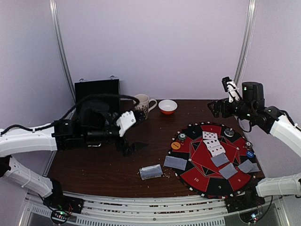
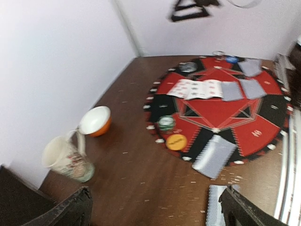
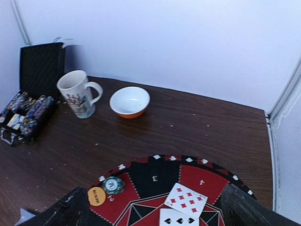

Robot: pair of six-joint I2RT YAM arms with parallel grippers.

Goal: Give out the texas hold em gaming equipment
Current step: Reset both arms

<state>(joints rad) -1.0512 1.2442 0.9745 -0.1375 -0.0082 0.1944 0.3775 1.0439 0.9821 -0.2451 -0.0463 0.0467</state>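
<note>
I see both open and empty: left gripper (image 2: 155, 195) over the brown wooden table (image 1: 94, 165), right gripper (image 3: 154, 190) over the round red-and-black mat (image 1: 197, 177) carrying grey-backed cards (image 1: 175, 162).

Dark brown table (image 1: 94, 169), flecked with pale crumbs (image 2: 141, 186). Along the back stand an open black case (image 1: 97, 89), a patterned mug (image 1: 142, 103) and an orange-and-white bowl (image 1: 168, 106). A round red-and-black mat (image 1: 207, 181) fills the right side. A grey card (image 1: 175, 162) straddles its left rim, and a grey-backed deck (image 1: 151, 172) lies just left.
</note>
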